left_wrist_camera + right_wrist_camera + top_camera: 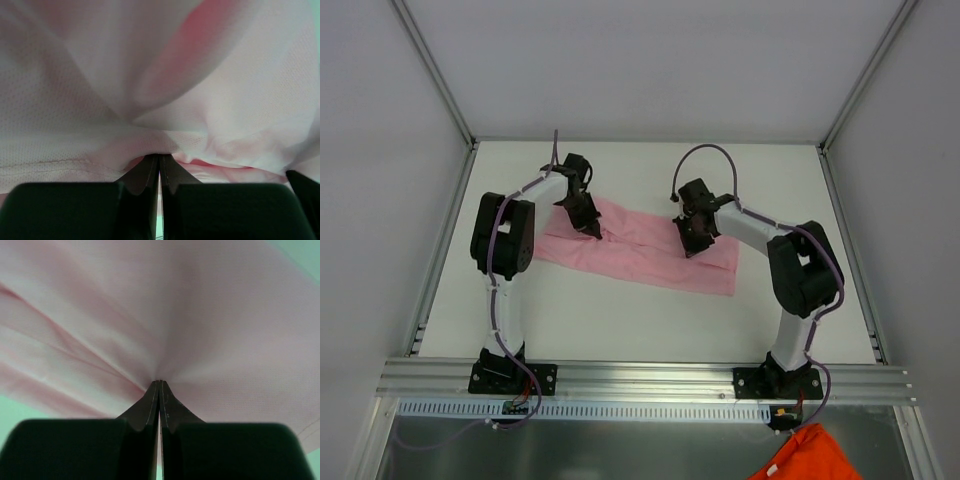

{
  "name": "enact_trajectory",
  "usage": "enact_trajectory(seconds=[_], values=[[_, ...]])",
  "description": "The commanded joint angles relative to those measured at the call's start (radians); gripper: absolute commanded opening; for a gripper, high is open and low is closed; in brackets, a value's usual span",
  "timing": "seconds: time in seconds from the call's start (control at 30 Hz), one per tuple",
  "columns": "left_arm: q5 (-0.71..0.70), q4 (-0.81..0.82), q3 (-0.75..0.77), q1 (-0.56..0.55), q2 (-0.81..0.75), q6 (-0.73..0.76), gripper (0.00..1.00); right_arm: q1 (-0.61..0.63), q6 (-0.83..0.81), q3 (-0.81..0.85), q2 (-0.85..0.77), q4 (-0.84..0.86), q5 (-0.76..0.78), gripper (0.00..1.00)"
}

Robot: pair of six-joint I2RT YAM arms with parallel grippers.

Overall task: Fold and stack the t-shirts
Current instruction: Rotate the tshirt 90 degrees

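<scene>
My left claw [593, 230] is pinched fully together on the pink t-shirt [645, 258], biting a fold of the thin cloth near its left end. From my left wrist, the two dark fingers [147, 172] meet tip to tip, and the fabric puckers up from that spot in soft, bunched folds that fill the view. My right claw [688, 244] is closed just as tight on the same shirt, toward its right half. From that wrist the fingertips [151, 402] press together with straight creases fanning out from the pinch.

The shirt lies across the middle of the white table [620, 320] as a long rumpled band. It runs from under my left claw down and to the right, and its right end reaches past my right claw. Both my arms lean inward over it from their bases at the near edge. Below the near rail, at the bottom right, a bit of orange cloth [808, 458] shows, well apart from the shirt
</scene>
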Motion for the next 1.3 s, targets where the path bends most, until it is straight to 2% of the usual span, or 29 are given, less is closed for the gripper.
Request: enact_trajectory(seconds=[0.0, 0.2, 0.43, 0.6, 0.7, 0.83, 1.03, 1.27], values=[[-0.010, -0.018, 0.076, 0.000, 0.093, 0.004, 0.00, 0.031, 0.027, -0.034, -0.123, -0.018, -0.012, 0.01], [0.022, -0.041, 0.217, -0.001, 0.201, -0.012, 0.00, 0.103, 0.062, -0.086, -0.161, -0.009, -0.020, 0.01], [0.014, -0.052, 0.271, 0.013, 0.225, -0.009, 0.00, 0.154, 0.074, -0.123, -0.152, 0.002, -0.006, 0.01], [-0.003, -0.062, 0.231, 0.034, 0.195, 0.013, 0.00, 0.151, 0.019, -0.054, -0.135, -0.016, 0.186, 0.01], [-0.007, -0.055, 0.208, 0.049, 0.175, 0.021, 0.00, 0.128, -0.019, 0.067, -0.089, -0.036, 0.232, 0.01], [-0.009, -0.075, 0.225, 0.054, 0.178, 0.027, 0.00, 0.079, -0.032, 0.121, -0.048, -0.024, 0.279, 0.01], [-0.018, -0.089, 0.223, 0.062, 0.178, 0.036, 0.00, 0.062, -0.045, 0.127, 0.035, -0.041, 0.468, 0.01], [-0.027, -0.095, 0.217, 0.088, 0.176, 0.051, 0.00, 0.060, -0.006, 0.062, 0.040, -0.016, 0.461, 0.01]])
